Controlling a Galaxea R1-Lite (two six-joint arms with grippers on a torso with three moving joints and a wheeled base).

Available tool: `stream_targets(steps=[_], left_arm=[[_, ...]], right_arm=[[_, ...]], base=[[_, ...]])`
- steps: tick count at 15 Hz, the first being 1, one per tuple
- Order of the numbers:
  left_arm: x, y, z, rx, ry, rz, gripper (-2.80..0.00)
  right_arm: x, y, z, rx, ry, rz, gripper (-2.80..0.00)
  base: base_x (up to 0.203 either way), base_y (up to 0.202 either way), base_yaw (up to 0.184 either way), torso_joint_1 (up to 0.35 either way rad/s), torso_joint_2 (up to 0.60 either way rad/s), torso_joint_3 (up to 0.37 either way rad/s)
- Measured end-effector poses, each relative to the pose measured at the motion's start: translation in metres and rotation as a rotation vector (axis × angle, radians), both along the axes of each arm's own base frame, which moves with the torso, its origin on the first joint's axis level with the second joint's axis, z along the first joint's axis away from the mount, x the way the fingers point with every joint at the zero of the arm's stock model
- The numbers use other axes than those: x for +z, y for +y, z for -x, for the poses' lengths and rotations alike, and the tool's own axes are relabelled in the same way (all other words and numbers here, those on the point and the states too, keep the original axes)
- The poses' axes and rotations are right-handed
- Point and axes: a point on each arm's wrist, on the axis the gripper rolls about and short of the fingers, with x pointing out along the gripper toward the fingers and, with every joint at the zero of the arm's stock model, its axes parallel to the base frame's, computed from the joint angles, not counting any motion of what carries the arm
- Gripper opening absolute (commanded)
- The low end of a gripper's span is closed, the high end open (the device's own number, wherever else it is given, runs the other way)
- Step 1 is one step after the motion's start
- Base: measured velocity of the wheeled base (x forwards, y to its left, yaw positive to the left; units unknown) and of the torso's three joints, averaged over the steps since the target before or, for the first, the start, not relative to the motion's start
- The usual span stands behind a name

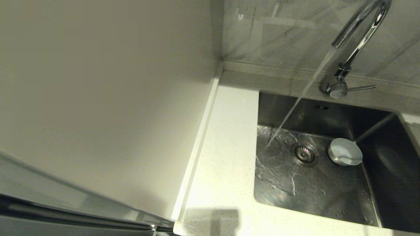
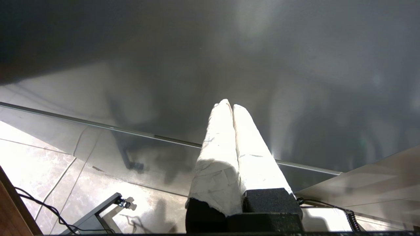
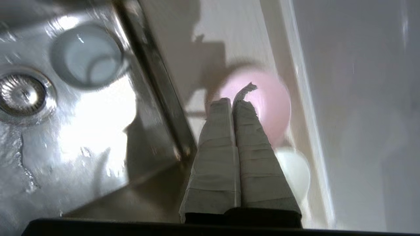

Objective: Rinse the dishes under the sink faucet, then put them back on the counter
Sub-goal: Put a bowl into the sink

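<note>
Water runs from the chrome faucet (image 1: 356, 39) into the steel sink (image 1: 285, 183), landing left of the round strainer drain (image 1: 304, 153). The pale grey-blue bowl (image 1: 345, 151) sits on the sink floor just right of the drain; it also shows in the right wrist view as the grey-blue bowl (image 3: 87, 55). My right gripper (image 3: 233, 100) is shut and empty, held over the counter strip (image 3: 249, 39) beside the sink, above the pink bowl (image 3: 269, 101) and the white bowl (image 3: 293, 170). My left gripper (image 2: 229, 105) is shut and empty, parked low away from the sink. Neither arm shows in the head view.
The cream-white counter (image 1: 226, 164) runs left of the sink, bounded by a raised edge (image 1: 200, 137) and a plain beige wall panel (image 1: 98, 98). The faucet's side lever (image 1: 361, 88) points right. In the left wrist view, a tiled floor (image 2: 39, 160) and cables (image 2: 42, 206) lie below.
</note>
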Motion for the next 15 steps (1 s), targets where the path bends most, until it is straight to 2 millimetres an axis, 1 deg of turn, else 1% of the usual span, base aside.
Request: stream_targets(steps=[3,6,11,15], left_arm=[[0.0,0.0,0.0,0.0,0.0,0.0,-2.8],[0.0,0.0,0.0,0.0,0.0,0.0,-2.8],[0.0,0.0,0.0,0.0,0.0,0.001,-2.8],[0.0,0.0,0.0,0.001,0.0,0.0,-2.8]], right_arm=[[-0.013,-0.008,0.012,-0.023,0.03,-0.093,0.0],[-0.032,-0.018,0.012,-0.071,0.068,-0.165,0.0],[-0.067,-0.036,-0.001,-0.082,0.15,-0.258,0.0],[-0.084,-0.047,-0.013,-0.079,0.163,-0.273,0.0]], base=[[0.0,0.0,0.0,0.0,0.0,0.0],[0.0,0.0,0.0,0.0,0.0,0.0],[0.0,0.0,0.0,0.0,0.0,0.0],[0.0,0.0,0.0,0.0,0.0,0.0]])
